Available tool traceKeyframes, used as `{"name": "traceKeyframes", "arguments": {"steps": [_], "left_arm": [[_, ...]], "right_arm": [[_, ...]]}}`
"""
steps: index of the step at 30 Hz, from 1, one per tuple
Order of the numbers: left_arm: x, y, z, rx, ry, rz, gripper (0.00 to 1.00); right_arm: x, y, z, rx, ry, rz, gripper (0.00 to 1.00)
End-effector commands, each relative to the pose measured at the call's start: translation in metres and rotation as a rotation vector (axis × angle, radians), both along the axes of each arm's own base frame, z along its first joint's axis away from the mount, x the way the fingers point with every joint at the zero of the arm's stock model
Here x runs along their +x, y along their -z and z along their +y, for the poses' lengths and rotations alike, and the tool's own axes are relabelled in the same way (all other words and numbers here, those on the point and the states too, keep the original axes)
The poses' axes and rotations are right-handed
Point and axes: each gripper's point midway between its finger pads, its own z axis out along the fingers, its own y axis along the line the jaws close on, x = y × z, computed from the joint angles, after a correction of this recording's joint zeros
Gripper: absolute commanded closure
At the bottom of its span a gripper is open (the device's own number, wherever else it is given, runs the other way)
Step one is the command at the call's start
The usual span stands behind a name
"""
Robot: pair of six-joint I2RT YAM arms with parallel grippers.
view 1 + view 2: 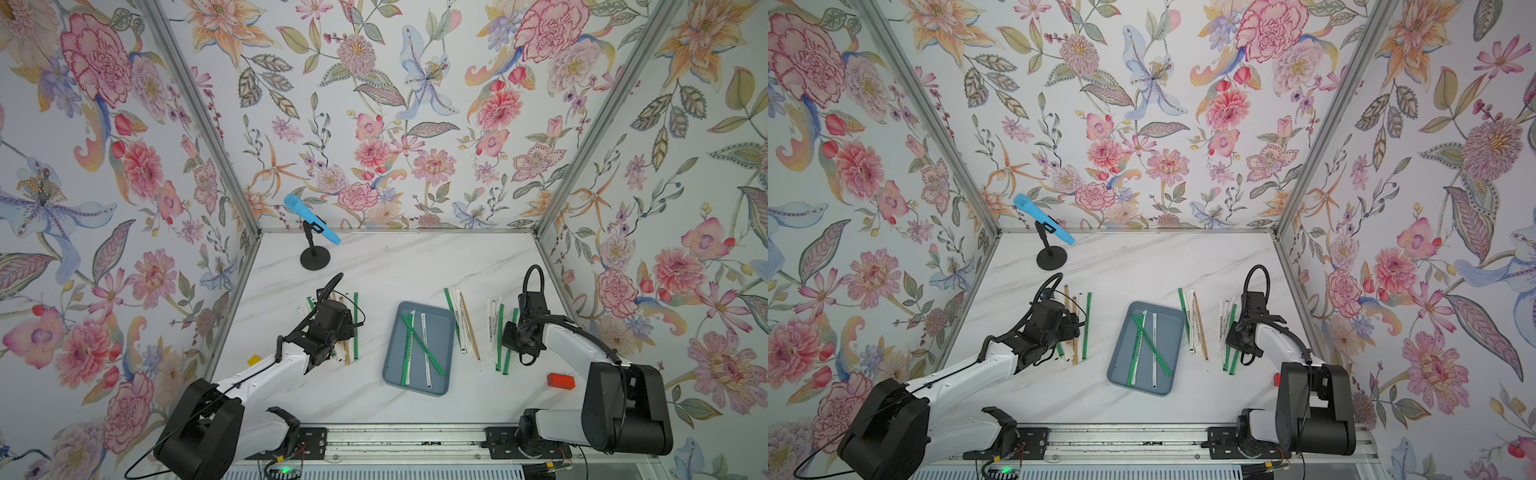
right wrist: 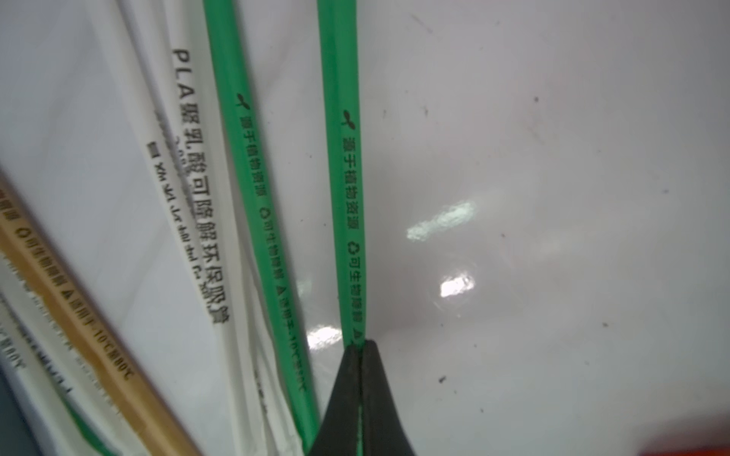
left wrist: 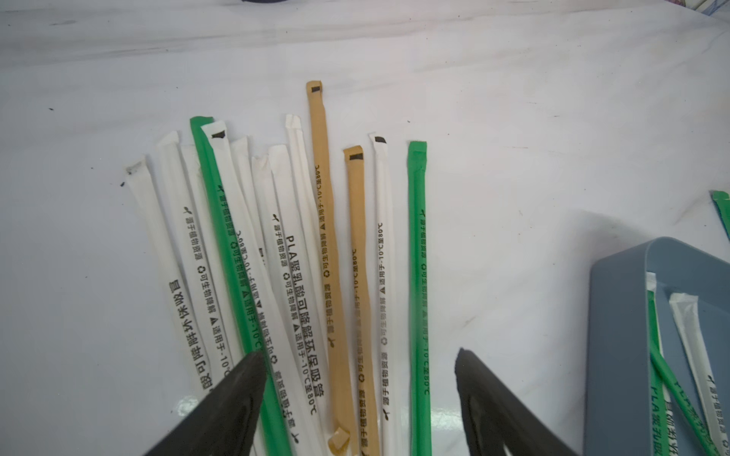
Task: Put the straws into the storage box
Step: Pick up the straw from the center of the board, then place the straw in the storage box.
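My right gripper (image 2: 361, 343) is pinched tight on one green straw (image 2: 347, 177) — the outermost of the group on my right. My left gripper (image 3: 358, 353) hangs wide over the straws (image 3: 300, 256) fanned out on my left. The storage box (image 1: 444, 330) lies between the groups — a few straws inside.

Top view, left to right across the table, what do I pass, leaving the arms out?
You pass the left pile of straws → storage box → middle bundle of straws → right bundle of straws → red block.
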Motion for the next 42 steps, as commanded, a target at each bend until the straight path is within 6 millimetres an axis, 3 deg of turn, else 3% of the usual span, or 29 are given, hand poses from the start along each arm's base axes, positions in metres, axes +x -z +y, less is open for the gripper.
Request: {"name": "traceKeyframes", "arguments": {"steps": [1, 3, 6, 10, 15, 20, 24, 28, 32, 34, 42], "left_arm": [[0.007, 0.012, 0.005, 0.010, 0.024, 0.032, 0.22], [0.015, 0.014, 0.002, 0.016, 0.046, 0.038, 0.24], [0.026, 0.016, -0.012, 0.019, 0.109, 0.045, 0.30], [0.033, 0.016, -0.022, 0.028, 0.143, 0.058, 0.31], [0.032, 0.021, -0.026, 0.012, 0.152, 0.062, 0.32], [0.032, 0.027, -0.034, 0.011, 0.165, 0.076, 0.32], [0.032, 0.033, -0.038, 0.009, 0.169, 0.090, 0.33], [0.032, 0.035, -0.039, 0.018, 0.169, 0.099, 0.33], [0.033, 0.034, -0.041, 0.019, 0.175, 0.099, 0.33], [0.033, 0.035, -0.043, 0.022, 0.178, 0.101, 0.33], [0.036, 0.033, -0.052, 0.029, 0.190, 0.099, 0.33]], "right_arm": [[-0.004, -0.032, 0.020, 0.032, -0.024, -0.044, 0.97], [-0.005, -0.051, 0.037, 0.062, -0.045, -0.086, 0.97], [-0.008, -0.074, 0.083, 0.154, -0.112, -0.146, 0.97], [-0.015, -0.088, 0.148, 0.222, -0.215, -0.167, 0.96], [-0.020, -0.082, 0.210, 0.340, -0.289, -0.171, 0.95], [-0.029, -0.055, 0.240, 0.352, -0.340, -0.104, 0.95], [-0.035, -0.040, 0.253, 0.348, -0.365, -0.070, 0.94], [-0.044, -0.023, 0.250, 0.322, -0.368, -0.026, 0.89], [-0.047, -0.021, 0.243, 0.309, -0.350, -0.034, 0.53], [-0.045, -0.026, 0.243, 0.314, -0.349, -0.051, 0.46], [-0.044, -0.040, 0.245, 0.338, -0.362, -0.089, 0.41]]}}
